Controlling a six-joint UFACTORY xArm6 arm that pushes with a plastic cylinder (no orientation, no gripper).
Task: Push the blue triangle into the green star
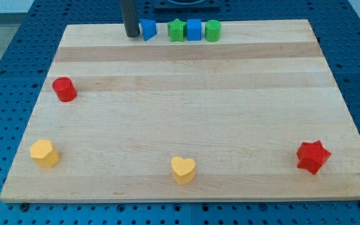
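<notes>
My tip (132, 35) down on board (186, 125) near top edge, touching blue triangle (147, 29) from its 9 o'clock. Bare rod, nothing to open or close. Green star (177, 30) near, at triangle's 3 o'clock, small gap between. Blue cube (194, 29) beside star.

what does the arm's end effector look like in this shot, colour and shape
Only a straight dark rod shows, entering from the view's top edge. It is dark grey to black, plain and round, with no visible markings, cables or jaws. My tip is blunt, the same width as the shaft. The arm above is out of frame.
</notes>
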